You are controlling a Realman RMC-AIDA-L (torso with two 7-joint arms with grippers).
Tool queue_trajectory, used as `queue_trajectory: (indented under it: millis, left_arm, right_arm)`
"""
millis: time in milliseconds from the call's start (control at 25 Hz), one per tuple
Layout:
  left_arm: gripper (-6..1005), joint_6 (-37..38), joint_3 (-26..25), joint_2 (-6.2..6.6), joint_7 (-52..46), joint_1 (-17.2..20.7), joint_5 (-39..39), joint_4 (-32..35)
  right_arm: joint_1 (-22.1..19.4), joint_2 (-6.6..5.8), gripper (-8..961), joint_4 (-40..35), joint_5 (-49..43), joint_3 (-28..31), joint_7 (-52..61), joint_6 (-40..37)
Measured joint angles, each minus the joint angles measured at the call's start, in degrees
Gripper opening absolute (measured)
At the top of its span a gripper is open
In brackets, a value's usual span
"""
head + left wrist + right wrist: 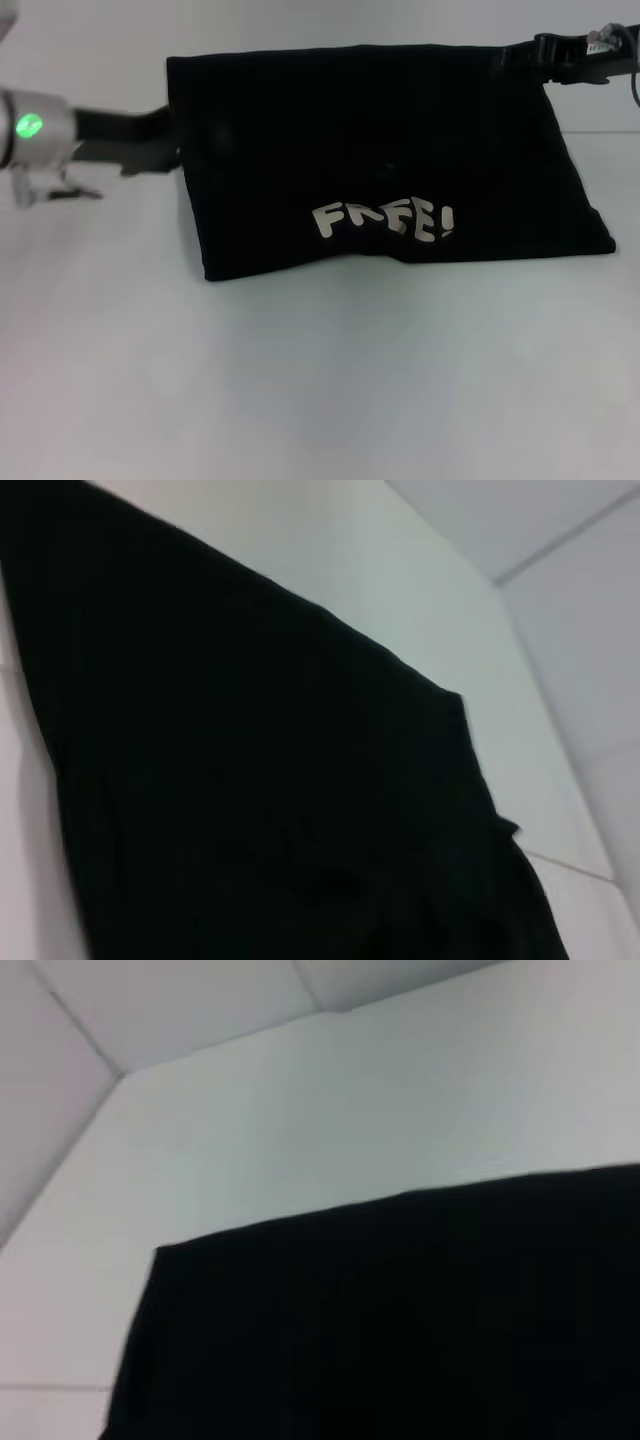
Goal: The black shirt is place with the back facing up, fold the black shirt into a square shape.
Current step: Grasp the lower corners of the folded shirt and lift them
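From the head view, I see the black shirt filling the upper middle of the frame on the white desk. It already reads as a wide four-sided block: a straight edge along the top, slanting sides, and a lower edge that sags slightly near the centre. White lettering shows on the upward face, low in the block. No sleeves or neckline stick out, so I judge at least one fold is in. The shape is wider than it is deep, so I judge another fold across is left before it is square.

The left gripper comes in from the upper left of the frame and meets the shirt's left edge near its top corner. The right gripper reaches in from the upper right and meets the top right corner. Both merge with the dark cloth, so I cannot tell whether either one is spread or pinching the fabric.

In the left wrist view, the shirt covers the left and middle of the frame as a dark sheet, with pale desk beyond it. No fingers show here.

In the right wrist view, the shirt fills the lower part, one corner at lower left, with bare desk above. No fingers show.
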Motion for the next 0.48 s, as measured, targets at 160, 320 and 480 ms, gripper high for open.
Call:
queue_trajectory:
  millis: [160,320,480]
  left_arm:
    - [615,3.96,-3.30,-0.14,4.84,4.34,0.35,-0.22]
    - [628,3.13,-3.43,-1.48,7.44,7.14,1.06,-0.64]
    - [640,-1.53,-3.21,-2.96,9.30,7.90,1.01,-3.34]
  right_arm:
    - [0.05,-0.19,640,-1.35,-0.43,0.53,1.17,-4.46]
    - [0.53,-0.26,675,-1.72,-3.10,1.32,2.26,-6.61]
    - [0.53,-0.28,676,-1.73,-3.77,1.68,2.37,-7.04]
